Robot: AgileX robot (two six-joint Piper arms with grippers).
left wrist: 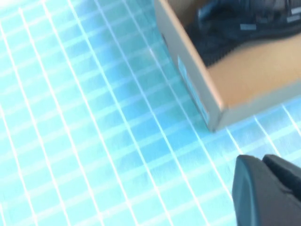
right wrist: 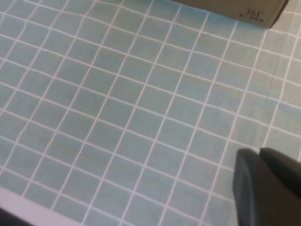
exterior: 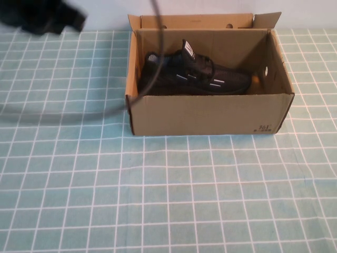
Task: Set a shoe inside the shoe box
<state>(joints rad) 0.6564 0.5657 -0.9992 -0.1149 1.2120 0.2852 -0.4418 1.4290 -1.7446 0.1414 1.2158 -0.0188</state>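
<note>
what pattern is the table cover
Teal with a white grid table cover, clearest in the high view.

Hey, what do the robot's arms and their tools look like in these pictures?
Little shows. The left arm is a blurred black mass at the far left of the table, trailing a thin dark cable past the box with the shoe. The left tool and right tool each show matte black, rounded fingers, with no markings visible.

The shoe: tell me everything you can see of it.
The shoe is a black knit sneaker with black laces, white dash marks on its side and a white-marked tongue. It lies lengthwise on the floor of the open shoe box, upright on its sole. Neither the left gripper nor the right gripper touches it.
</note>
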